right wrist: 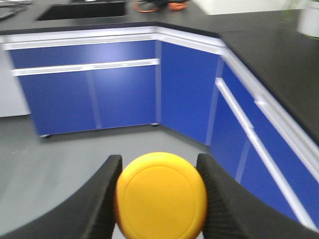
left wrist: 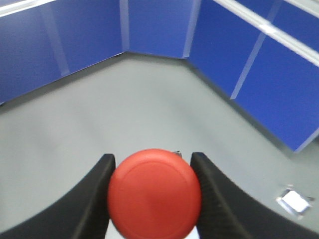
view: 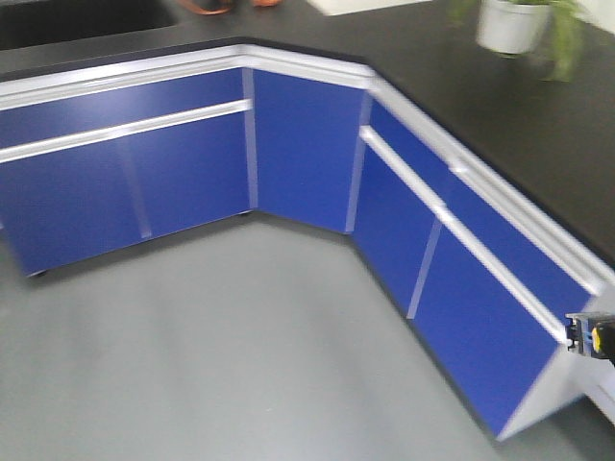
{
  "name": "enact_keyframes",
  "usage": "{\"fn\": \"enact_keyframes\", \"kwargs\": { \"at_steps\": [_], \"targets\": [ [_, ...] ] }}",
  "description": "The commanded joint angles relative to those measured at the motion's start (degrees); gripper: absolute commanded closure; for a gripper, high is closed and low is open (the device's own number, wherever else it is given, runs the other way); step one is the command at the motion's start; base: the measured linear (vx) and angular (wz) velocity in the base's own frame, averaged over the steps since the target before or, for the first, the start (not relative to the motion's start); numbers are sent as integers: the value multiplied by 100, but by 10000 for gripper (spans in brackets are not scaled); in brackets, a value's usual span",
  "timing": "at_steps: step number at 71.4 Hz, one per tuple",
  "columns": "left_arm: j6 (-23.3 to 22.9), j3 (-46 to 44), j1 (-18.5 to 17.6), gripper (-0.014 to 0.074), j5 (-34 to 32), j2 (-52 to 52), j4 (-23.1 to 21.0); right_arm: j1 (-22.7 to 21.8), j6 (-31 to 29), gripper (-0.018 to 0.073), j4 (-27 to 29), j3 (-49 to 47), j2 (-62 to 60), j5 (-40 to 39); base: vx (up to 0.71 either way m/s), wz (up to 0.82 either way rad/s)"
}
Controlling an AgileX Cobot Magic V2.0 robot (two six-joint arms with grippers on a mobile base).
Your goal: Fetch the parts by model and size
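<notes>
Left gripper: 2 jaws clamp the red button.
Right gripper: 2 jaws clamp the yellow button.
Surroundings: blue cabinets, black counter, grey floor.

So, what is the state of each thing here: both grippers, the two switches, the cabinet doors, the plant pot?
Left gripper: shut on red-capped switch.
Right gripper: shut on yellow-capped switch.
Cabinet doors: closed.
Plant pot: upright on counter.

Counted: 1 red switch, 1 yellow switch, 1 potted plant.
</notes>
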Motion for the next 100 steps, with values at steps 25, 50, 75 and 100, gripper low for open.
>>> {"fn": "enact_keyframes", "kwargs": {
  "at_steps": [25, 50, 75, 100],
  "targets": [
    [-10, -154, -36, 603, -410, 41, -25, 6, -32, 569, -59, -175, 59, -454, 23, -91],
    [-10, -154, -36, 603, -410, 41, -25, 6, -32, 569, -59, -175, 59, -454, 19, -74],
    [-10, -154, -36, 603, -410, 41, -25, 6, -32, 569, -59, -175, 59, -454, 18, -71],
    [-10, -154, -36, 603, -410, 41, -25, 6, -32, 569, -59, -175, 59, -454, 15, -52]
  ]
}}
